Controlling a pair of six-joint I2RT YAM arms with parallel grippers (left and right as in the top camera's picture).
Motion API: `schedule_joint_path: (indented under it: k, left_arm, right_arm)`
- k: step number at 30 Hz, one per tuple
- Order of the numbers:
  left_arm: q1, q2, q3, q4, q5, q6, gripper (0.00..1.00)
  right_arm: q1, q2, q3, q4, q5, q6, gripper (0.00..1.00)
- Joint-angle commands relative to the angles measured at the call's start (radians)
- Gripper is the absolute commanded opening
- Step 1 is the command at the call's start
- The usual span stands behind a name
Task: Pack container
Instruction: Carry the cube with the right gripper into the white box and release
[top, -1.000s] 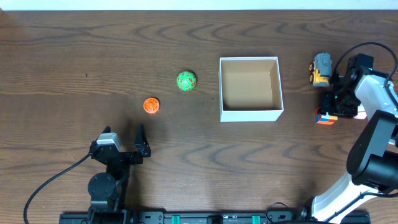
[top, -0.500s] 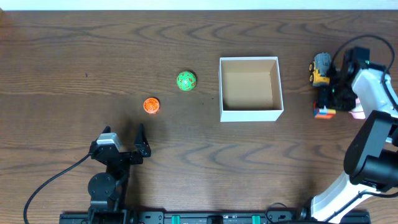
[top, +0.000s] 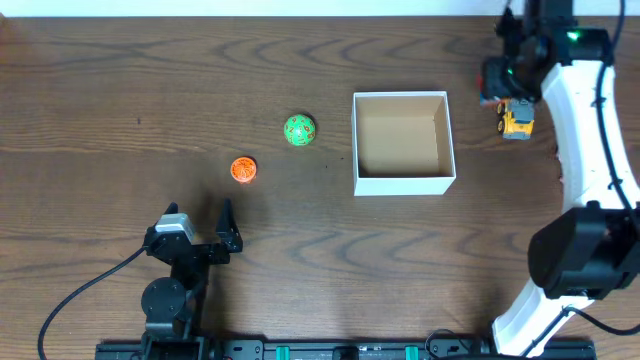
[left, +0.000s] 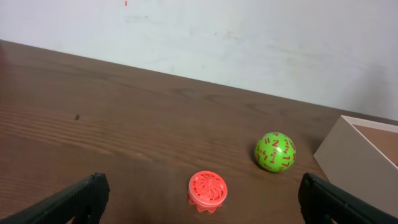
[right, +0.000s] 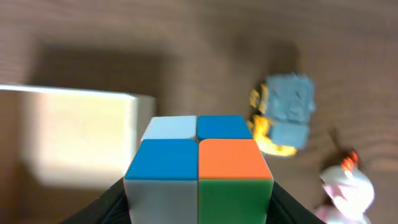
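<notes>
Box sits right of centre on the worktop, open side up. Right hand is clamped on a cube — up by the box's far right corner, just beside a toy truck. Left hand is spread wide, holding nothing, near the front edge — green ball and orange disc lie left of the box.

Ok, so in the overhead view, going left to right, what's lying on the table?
orange disc → green ball → container → yellow toy truck. The cube, held up near the truck, overlaps it in that view, so it is left out.
</notes>
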Motion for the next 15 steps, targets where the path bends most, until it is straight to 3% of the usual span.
schedule_joint_path:
  k: [1, 8, 15]
  left_arm:
    - [0.003, -0.006, -0.018, -0.037, -0.012, 0.009, 0.98]
    - [0.003, -0.006, -0.018, -0.037, -0.012, 0.009, 0.98]
    - [0.003, -0.006, -0.018, -0.037, -0.012, 0.009, 0.98]
  right_arm:
    - [0.077, 0.000, 0.037, -0.004, -0.032, 0.082, 0.36]
    - [0.225, 0.025, 0.018, 0.037, 0.020, 0.203, 0.36]
    - [0.280, 0.110, 0.018, 0.061, 0.053, 0.310, 0.36]
